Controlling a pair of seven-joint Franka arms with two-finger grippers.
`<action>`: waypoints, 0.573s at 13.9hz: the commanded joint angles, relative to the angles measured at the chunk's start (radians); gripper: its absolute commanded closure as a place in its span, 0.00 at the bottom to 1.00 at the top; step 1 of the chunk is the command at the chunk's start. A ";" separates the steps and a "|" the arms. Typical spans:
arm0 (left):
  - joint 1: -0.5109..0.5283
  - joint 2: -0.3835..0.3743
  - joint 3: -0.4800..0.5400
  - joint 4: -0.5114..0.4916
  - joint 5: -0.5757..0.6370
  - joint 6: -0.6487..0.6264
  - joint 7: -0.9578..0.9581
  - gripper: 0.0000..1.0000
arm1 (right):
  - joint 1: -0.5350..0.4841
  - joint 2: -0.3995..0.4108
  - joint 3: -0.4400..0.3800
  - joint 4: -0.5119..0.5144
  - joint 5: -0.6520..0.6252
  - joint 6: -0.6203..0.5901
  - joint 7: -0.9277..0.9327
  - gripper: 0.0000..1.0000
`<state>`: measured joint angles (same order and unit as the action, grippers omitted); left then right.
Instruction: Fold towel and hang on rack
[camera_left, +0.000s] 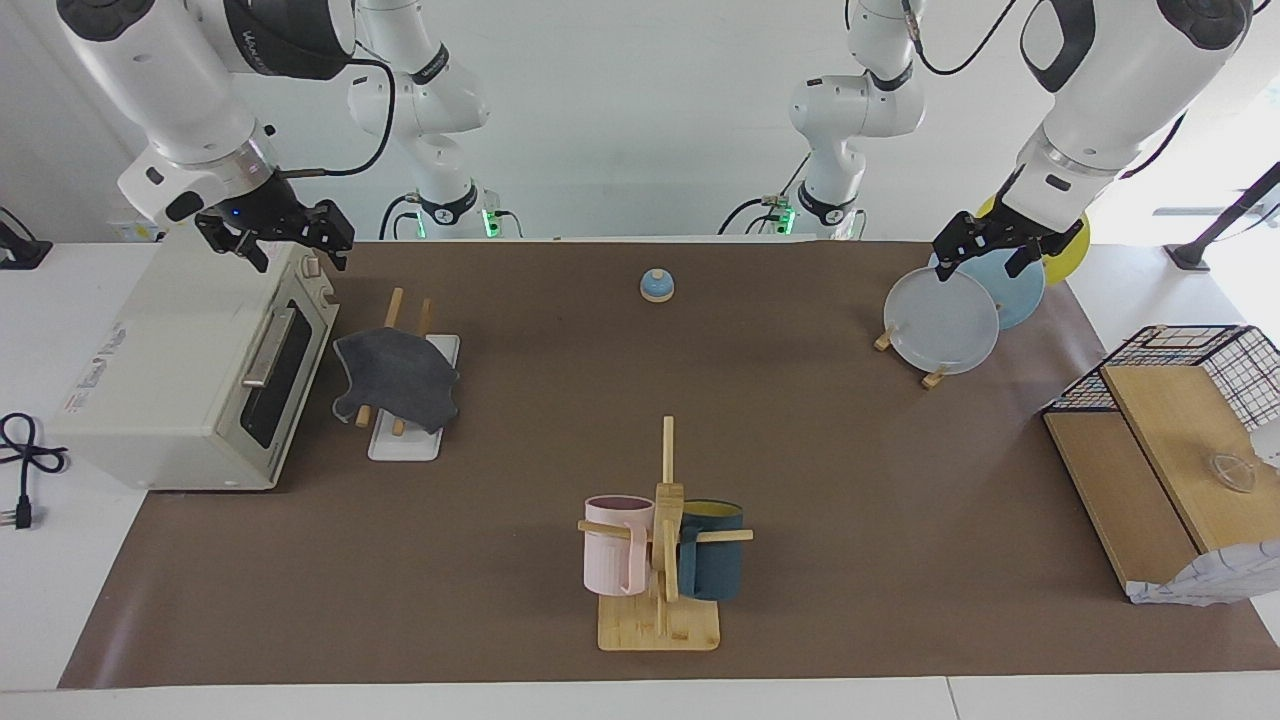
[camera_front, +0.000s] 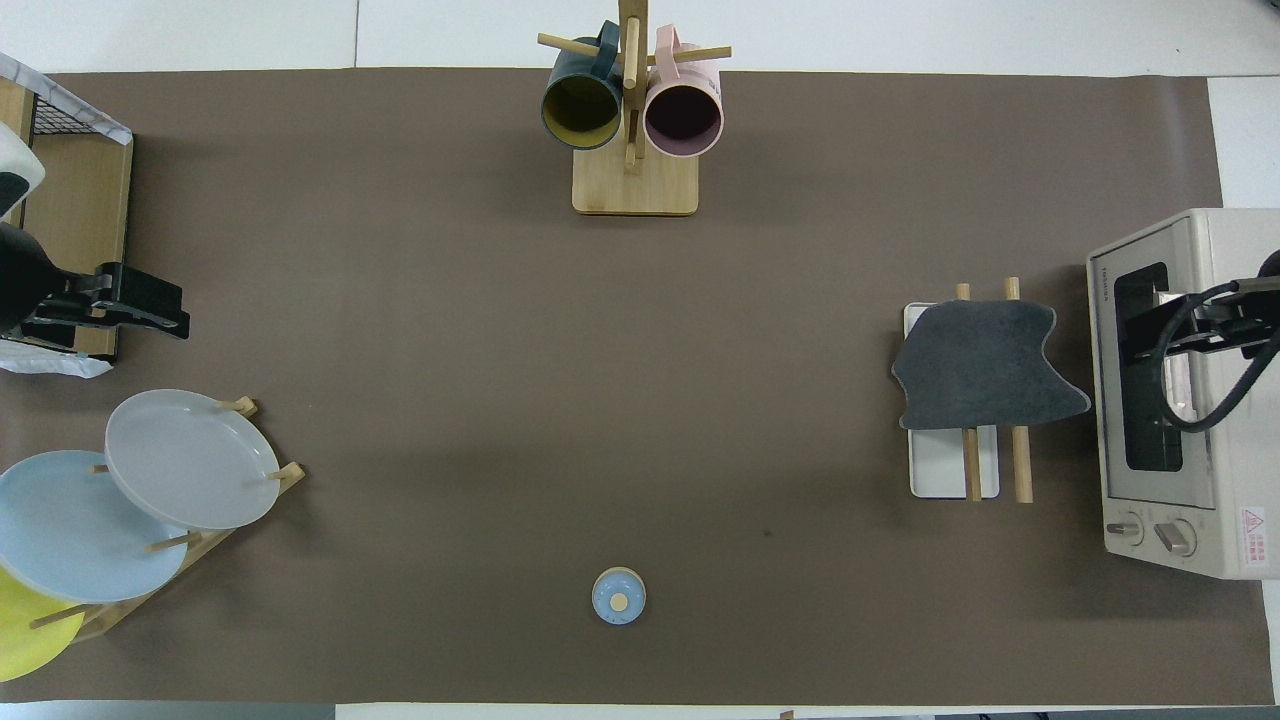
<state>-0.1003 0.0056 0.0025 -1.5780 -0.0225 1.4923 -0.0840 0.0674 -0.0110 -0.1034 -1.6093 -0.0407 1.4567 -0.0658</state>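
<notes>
One towel (camera_left: 395, 378), dark grey face up, lies draped over both rods of the rack (camera_left: 412, 440), beside the toaster oven (camera_left: 180, 370).
Both claws stand open and empty: the right claw (camera_left: 283, 235) up over the oven, the left claw (camera_left: 985, 250) waiting over the plate stand (camera_left: 935, 378). The towel looks light, soft and floppy, apt to sag and slide on smooth rods; an overhanging corner or edge seems the best place to pinch it.
</notes>
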 joint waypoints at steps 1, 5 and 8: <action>-0.009 -0.019 0.008 -0.020 0.021 0.008 0.004 0.00 | 0.000 -0.006 -0.007 0.002 0.019 0.002 0.015 0.00; -0.009 -0.019 0.008 -0.020 0.021 0.008 0.004 0.00 | 0.002 -0.009 -0.007 0.000 0.018 0.020 0.017 0.00; -0.009 -0.019 0.008 -0.020 0.021 0.008 0.004 0.00 | 0.003 -0.009 -0.007 0.000 0.018 0.024 0.017 0.00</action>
<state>-0.1002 0.0056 0.0025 -1.5780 -0.0225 1.4923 -0.0839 0.0674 -0.0136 -0.1043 -1.6089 -0.0407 1.4666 -0.0657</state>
